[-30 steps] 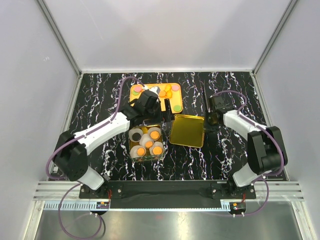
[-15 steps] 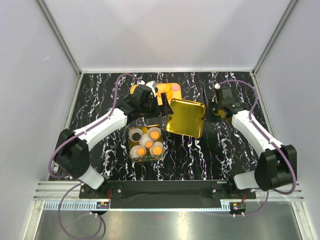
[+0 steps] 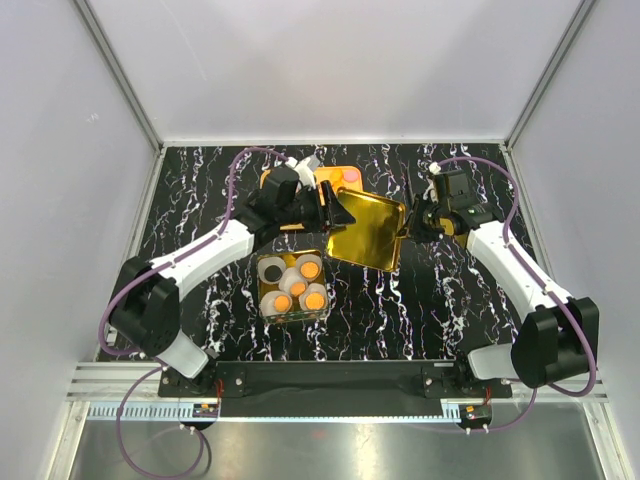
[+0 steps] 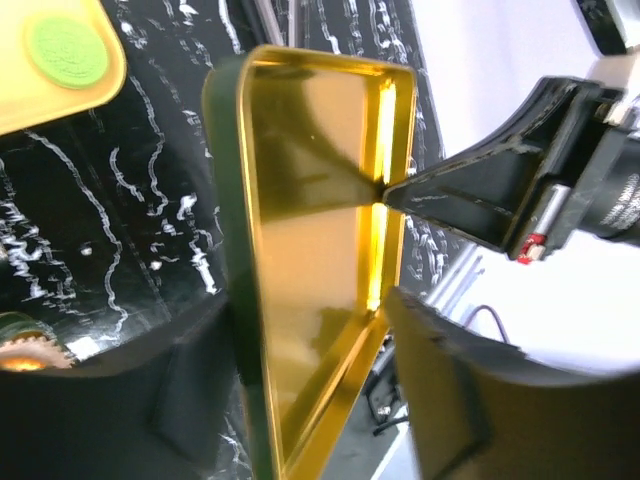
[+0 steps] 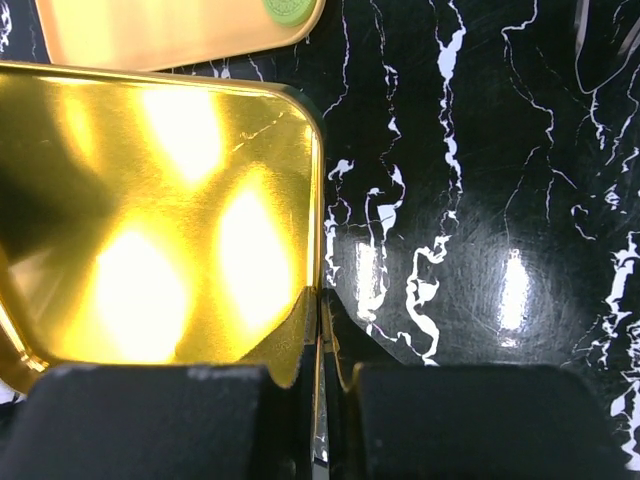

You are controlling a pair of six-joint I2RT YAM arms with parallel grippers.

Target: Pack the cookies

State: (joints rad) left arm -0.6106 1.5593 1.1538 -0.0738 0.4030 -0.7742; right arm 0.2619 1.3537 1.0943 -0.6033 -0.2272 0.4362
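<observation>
From above, the gold lid (image 3: 368,232) hangs tilted over the table (image 3: 190,190), its right edge in the right fingers (image 3: 410,226) and its left edge at the left fingers (image 3: 338,207). Just nearer the arms sits the open tin (image 3: 263,312), where several orange cookies (image 3: 314,298) lie in white paper cups (image 3: 270,268). More cookies lie loose on the orange tray (image 3: 330,182) behind the lid. The left wrist view shows the lid running between the left fingers (image 4: 190,400), which straddle its near end (whether they press on it or merely flank it I cannot tell). In that view the right fingers (image 4: 470,200) pinch the far rim, and a green cookie (image 4: 68,48) rests on the tray's corner. The right wrist view confirms that pinch, with both right fingers (image 5: 440,420) clenched on the thin rim. The risk, as I judge it, lies in this handover. A slick rim held at one edge could pivot or slip if the right arm lets go before the left has a firm hold, dropping the lid onto the tin and scattering cookies.
</observation>
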